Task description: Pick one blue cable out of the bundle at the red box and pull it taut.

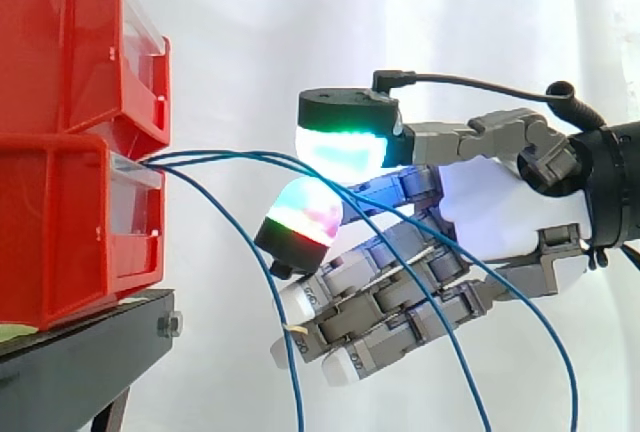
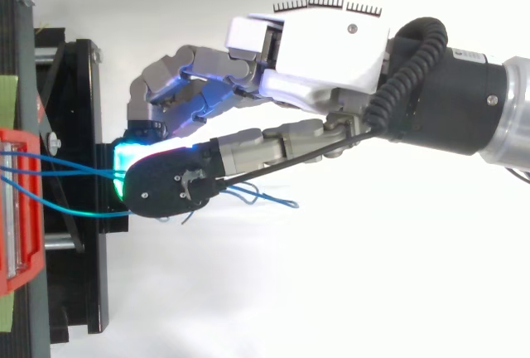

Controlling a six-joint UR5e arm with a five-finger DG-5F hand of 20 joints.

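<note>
The robot hand (image 1: 490, 202) is clamped on blue cables (image 1: 240, 155) issuing from the lower red bin (image 1: 60, 232).

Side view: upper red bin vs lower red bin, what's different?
The blue cables come out of the lower red bin at its top front edge; none come from the upper red bin. The upper red bin sits stacked on the lower red bin, which rests on the black stand. Both are red with a clear front panel.
</note>
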